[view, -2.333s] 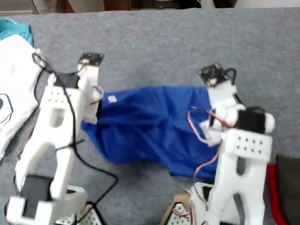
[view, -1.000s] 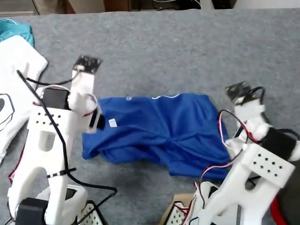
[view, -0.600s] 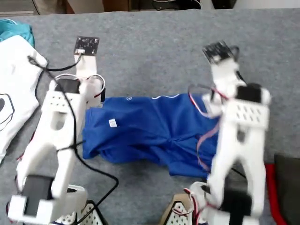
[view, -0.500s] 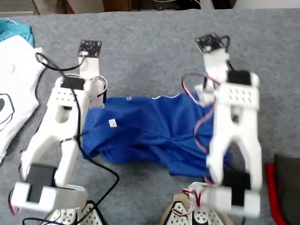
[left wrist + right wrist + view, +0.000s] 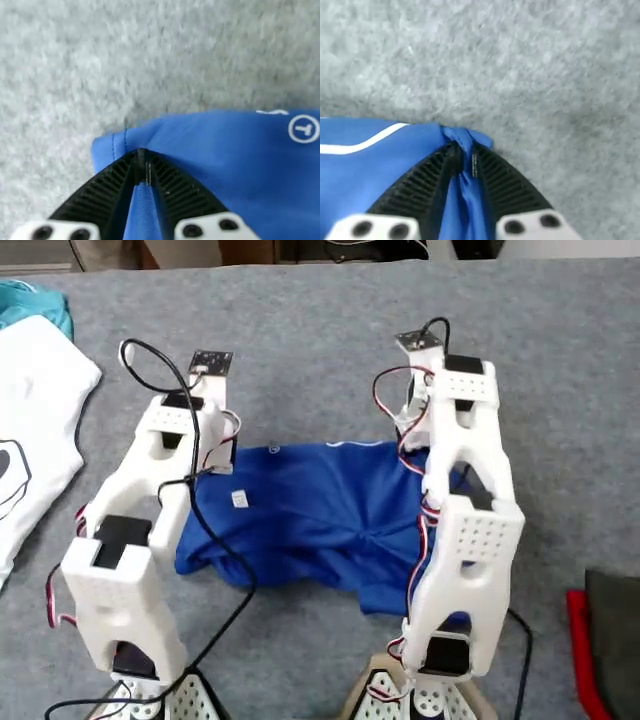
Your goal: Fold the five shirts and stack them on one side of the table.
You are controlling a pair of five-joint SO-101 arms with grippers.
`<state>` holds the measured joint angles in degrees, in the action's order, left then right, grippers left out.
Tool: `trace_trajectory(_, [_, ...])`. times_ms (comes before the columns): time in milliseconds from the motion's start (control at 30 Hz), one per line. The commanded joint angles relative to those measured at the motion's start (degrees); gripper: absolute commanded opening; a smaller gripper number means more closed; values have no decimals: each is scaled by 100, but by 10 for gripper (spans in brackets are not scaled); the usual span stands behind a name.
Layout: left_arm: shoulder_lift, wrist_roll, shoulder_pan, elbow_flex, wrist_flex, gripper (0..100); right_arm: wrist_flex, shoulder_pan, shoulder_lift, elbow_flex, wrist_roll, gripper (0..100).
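A blue shirt (image 5: pixel 320 520) lies rumpled in the middle of the grey table, partly folded. My left gripper (image 5: pixel 142 162) is shut on the blue shirt's far left corner (image 5: pixel 210 150), the cloth pinched between its black ribbed fingers. My right gripper (image 5: pixel 465 150) is shut on the far right corner of the same shirt (image 5: pixel 375 155). In the high view both arms stretch forward over the shirt, the left arm (image 5: pixel 160 480) at its left end and the right arm (image 5: pixel 455 470) at its right end.
A white shirt (image 5: pixel 35 430) with a dark print lies at the table's left edge, with a teal garment (image 5: pixel 35 305) behind it. A dark cloth (image 5: pixel 612 630) with a red edge sits at the near right. The grey table (image 5: pixel 330 330) stretches beyond the shirt.
Both arms swung around over the last seconds and reached forward to the shirt's far edge. Each gripper has closed on a far corner. The shirt's far edge now lies straighter.
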<state>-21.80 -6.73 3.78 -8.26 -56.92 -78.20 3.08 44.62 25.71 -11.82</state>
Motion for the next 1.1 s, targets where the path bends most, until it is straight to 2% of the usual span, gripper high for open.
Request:
trace_trajectory(0, [-110,-18,-53,431,-246,20,-88,154,338,629,70,27])
trace_trajectory(233, [-110,-18,-677,527,-457,20,-360,813,734,1455,26,27])
trace_trajectory(333, [-110,-18,-993,536,-440,20,-457,1024,813,1719,-229,27])
trace_trajectory(567, [-110,-18,-1046,1178,-484,20,-993,910,822,2431,-360,28])
trace_trajectory(700, [-110,0,-985,1846,-536,20,-2004,664,655,3415,-378,30])
trace_trajectory(767, [-75,0,-914,2207,-862,20,-2418,541,558,3881,-378,30])
trace_trajectory(900, [-84,-26,-712,2954,-2092,20,-2418,488,75,3996,-369,33])
trace_trajectory(1067, [-66,-844,-571,3174,-3218,20,-2426,514,-1130,3073,-352,93])
